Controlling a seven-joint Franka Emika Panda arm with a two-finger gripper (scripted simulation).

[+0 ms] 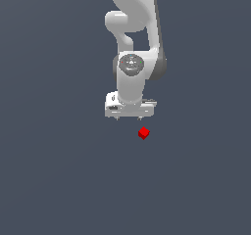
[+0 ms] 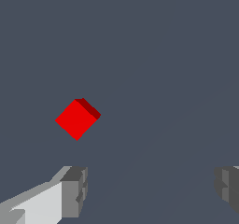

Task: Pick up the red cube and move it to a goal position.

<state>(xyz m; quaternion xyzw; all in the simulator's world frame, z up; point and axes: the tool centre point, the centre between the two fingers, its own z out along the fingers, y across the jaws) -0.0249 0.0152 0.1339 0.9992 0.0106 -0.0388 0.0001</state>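
We see the arm (image 1: 132, 33) pointing its claw (image 1: 129, 117) straight down above the surface (image 1: 49, 180). In the wrist view the claw (image 2: 149, 190) has its fingers (image 2: 74, 190) wide apart — nothing lies between them. The cube (image 1: 143, 132) rests on the surface, just below the claw and slightly toward the exterior view's right, clear of both fingers. In the wrist view the cube (image 2: 77, 119) sits turned corner-on — outside the gap, beyond one fingertip.
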